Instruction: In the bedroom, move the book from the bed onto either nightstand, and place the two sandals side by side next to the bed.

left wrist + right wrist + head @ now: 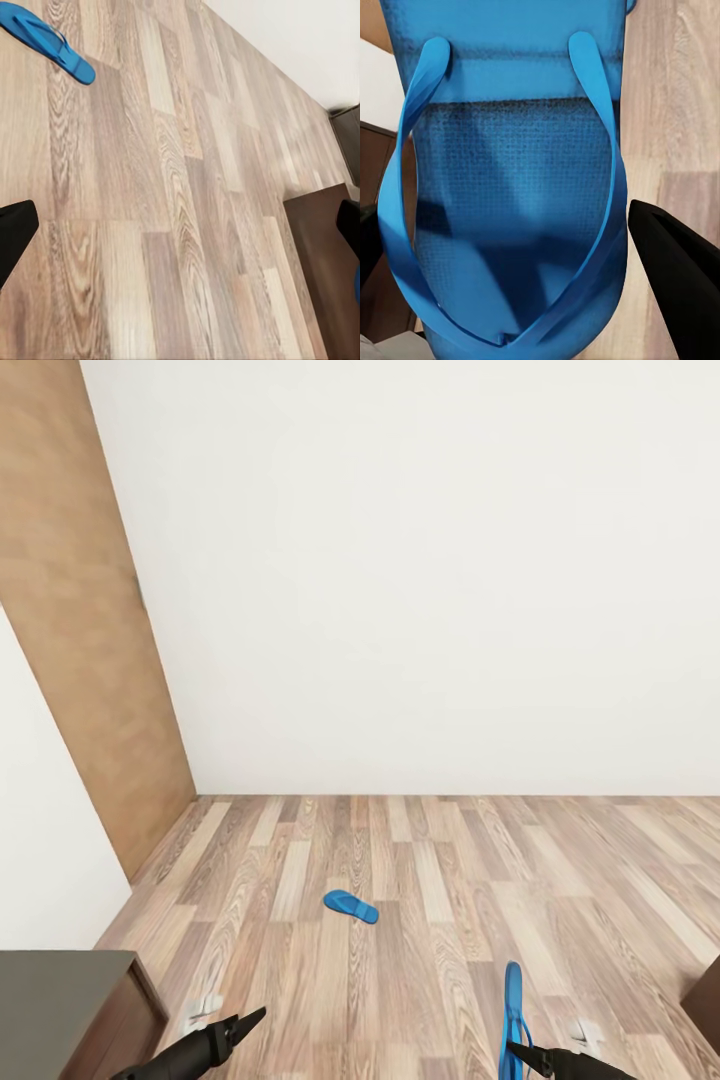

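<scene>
1. Altogether two blue sandals: one (351, 906) flat on the wood-plank floor (450, 880), one (513, 1020) clamped upright in the right tool (520, 1050).
2. Left tool (245, 1025) hangs empty, fingers spread.

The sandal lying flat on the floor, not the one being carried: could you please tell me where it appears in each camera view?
Head view: the loose sandal lies on the wood-plank floor, left of centre, ahead of both grippers.
Left wrist view: the same sandal sits in the upper left corner.
Right wrist view: only a sliver of it shows at the top edge, right of centre; the large blue one here is the held sandal.
Shared landmark: the plank floor.
</scene>
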